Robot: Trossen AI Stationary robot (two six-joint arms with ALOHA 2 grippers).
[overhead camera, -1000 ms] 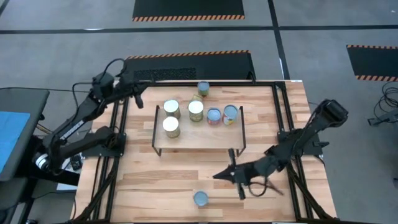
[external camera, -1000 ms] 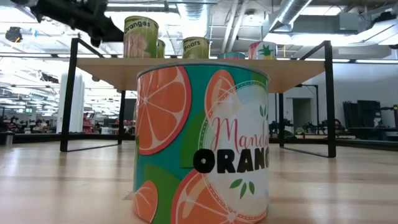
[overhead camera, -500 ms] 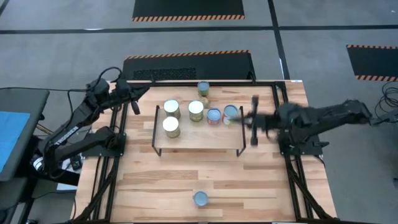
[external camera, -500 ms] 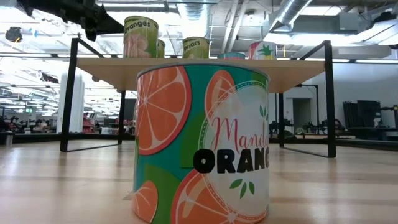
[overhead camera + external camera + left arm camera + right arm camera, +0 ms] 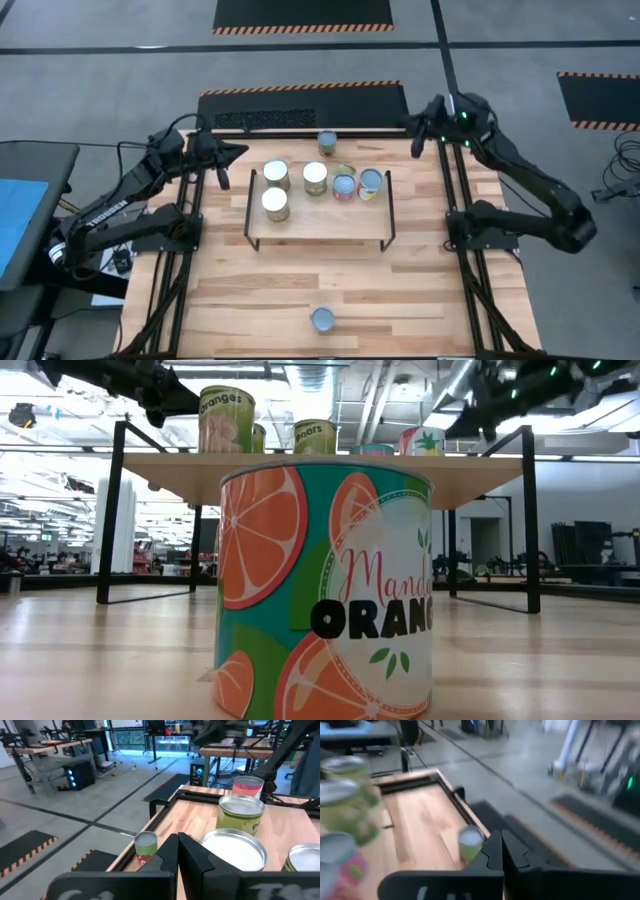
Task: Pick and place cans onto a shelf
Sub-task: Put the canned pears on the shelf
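Both arms' jaws pressed together, empty, up by far corners; mandarin can [image 5: 322,319] sat alone near edge, shelf [image 5: 320,222] awaiting it.

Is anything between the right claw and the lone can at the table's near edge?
Yes. The shelf with its cans lies roughly between the right claw, shut at the far edge, and that can.

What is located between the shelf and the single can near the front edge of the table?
Nothing: in the high view, only bare tabletop lies between the shelf and the lone can.
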